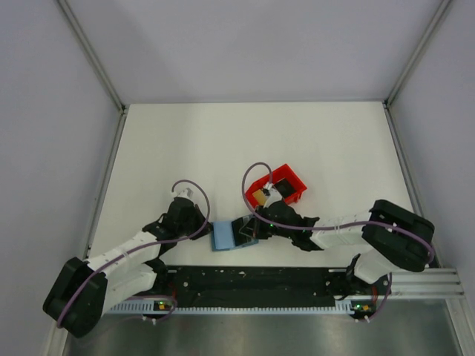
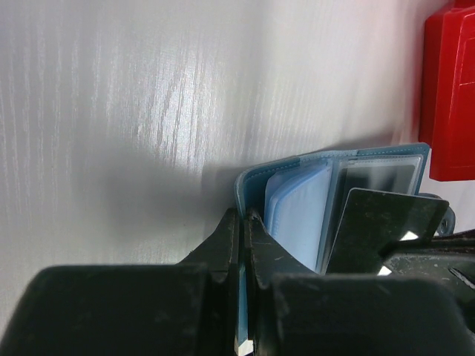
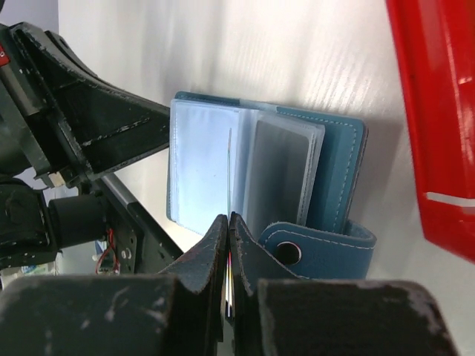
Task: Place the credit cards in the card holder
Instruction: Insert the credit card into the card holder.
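Card holder [image 1: 225, 236]: small teal-blue folding wallet, open on table. Clear greyish pocket leaves fan up from spine; strap tab with round snap sticks out at one side. One cover edge pinched between closed fingers of left gripper [image 2: 243, 222]. Grey card [image 3: 278, 174] seems to sit in one pocket.

Black card [image 2: 380, 222]: tilted, corner at pocket leaves, clamped edge-on in closed right gripper [image 3: 228, 222].

Tan card [image 1: 259, 196]: lies flat in red bin [image 1: 300, 189], near holder.
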`<state>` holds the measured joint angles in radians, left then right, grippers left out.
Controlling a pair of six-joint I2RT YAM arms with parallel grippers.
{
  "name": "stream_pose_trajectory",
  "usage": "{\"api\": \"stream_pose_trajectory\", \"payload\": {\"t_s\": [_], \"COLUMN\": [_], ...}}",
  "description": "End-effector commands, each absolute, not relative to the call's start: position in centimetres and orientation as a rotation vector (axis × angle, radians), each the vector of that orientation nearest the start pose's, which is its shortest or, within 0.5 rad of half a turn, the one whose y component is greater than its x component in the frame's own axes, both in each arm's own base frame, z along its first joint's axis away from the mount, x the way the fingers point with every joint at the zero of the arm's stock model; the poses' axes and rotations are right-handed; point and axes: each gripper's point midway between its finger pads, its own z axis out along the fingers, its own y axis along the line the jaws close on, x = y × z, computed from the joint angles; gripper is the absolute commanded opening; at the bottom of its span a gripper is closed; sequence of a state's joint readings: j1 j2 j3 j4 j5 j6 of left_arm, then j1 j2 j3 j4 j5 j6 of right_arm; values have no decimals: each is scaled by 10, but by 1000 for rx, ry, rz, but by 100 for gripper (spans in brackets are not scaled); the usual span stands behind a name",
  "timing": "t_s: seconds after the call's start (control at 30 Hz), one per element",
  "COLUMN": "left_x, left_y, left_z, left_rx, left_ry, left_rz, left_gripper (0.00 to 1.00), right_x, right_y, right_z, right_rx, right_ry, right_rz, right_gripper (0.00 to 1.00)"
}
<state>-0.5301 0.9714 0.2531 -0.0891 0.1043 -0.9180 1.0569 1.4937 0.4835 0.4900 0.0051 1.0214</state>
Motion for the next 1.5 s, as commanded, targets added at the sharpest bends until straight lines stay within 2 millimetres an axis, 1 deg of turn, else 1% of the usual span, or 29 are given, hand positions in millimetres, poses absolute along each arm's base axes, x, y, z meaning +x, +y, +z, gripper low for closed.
{"api": "stream_pose_trajectory", "payload": {"t_s": [0.0, 0.2, 0.43, 0.77, 0.87, 1.0, 1.17, 1.27, 1.37, 1.47], "left_x": [186, 187, 187, 188, 187, 187, 187, 187, 187, 186], "left_y": [-160, -160, -160, -160, -160, -160, -160, -160, -159, -158], "left_z": [13, 12, 11, 11, 10, 8, 6, 7, 6, 6], "left_rx": [-443, -441, -444, -438, -437, -434, -437, -440, -441, -441], "left_ry": [2491, 2493, 2495, 2499, 2505, 2513, 2517, 2515, 2518, 2518], "left_rz": [-716, -710, -706, -699, -694, -691, -687, -687, -682, -677], "left_gripper": [0, 0, 0, 0, 0, 0, 0, 0, 0, 0], "right_x": [167, 168, 169, 174, 173, 170, 168, 169, 173, 179], "right_y": [359, 359, 359, 350, 351, 357, 360, 359, 351, 344], "right_z": [67, 56, 48, 35, 30, 26, 25, 22, 17, 23], "right_rx": [-20, -14, 14, 42, 36, 10, 14, 22, 31, 39], "right_ry": [2304, 2332, 2341, 2371, 2385, 2400, 2393, 2399, 2420, 2405], "right_rz": [1239, 1244, 1273, 1258, 1274, 1311, 1344, 1321, 1240, 1178], "right_gripper": [0, 0, 0, 0, 0, 0, 0, 0, 0, 0]}}
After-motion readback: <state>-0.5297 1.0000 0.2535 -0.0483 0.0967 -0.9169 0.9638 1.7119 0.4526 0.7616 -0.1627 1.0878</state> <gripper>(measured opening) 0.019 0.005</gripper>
